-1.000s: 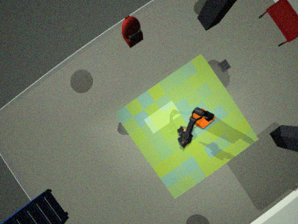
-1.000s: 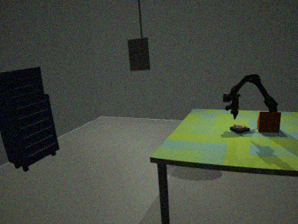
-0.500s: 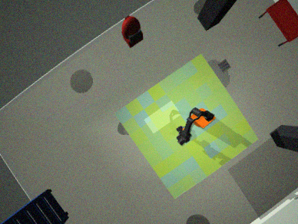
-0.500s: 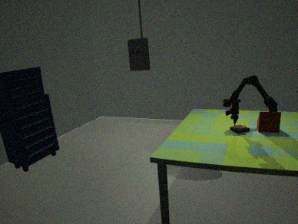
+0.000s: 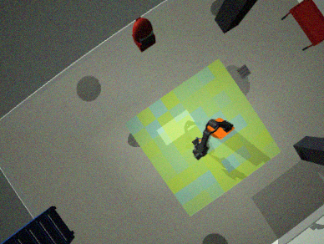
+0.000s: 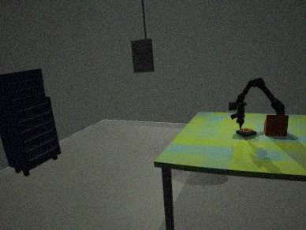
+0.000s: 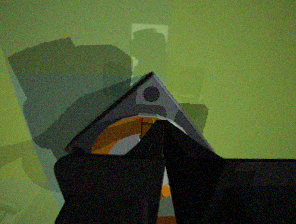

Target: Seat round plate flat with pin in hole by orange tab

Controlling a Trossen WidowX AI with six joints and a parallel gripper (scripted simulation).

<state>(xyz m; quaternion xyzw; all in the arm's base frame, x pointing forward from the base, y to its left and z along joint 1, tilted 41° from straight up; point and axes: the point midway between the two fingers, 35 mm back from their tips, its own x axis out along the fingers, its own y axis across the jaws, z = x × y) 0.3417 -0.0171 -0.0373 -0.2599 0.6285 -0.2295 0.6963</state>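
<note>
The round plate (image 7: 106,143) (image 6: 247,130) shows in the wrist view as an orange ring with a pale inside, on the dark grey square base (image 7: 173,107) (image 6: 246,135). The near part of the plate, the post, the pin and the hole by the tab are hidden or too dark to make out. I cannot tell how the plate is tilted. My gripper (image 7: 161,125) (image 6: 240,127) is shut and empty. Its black fingertips point down over the plate's edge in the wrist view, very close to it; whether they touch it is unclear.
The base lies on the green patchwork table top (image 5: 167,156) (image 6: 197,157). An orange block (image 5: 221,131) (image 6: 276,126) stands at the arm's foot, to the right of the base in the exterior view. Shadows of the arm fall across the table and base.
</note>
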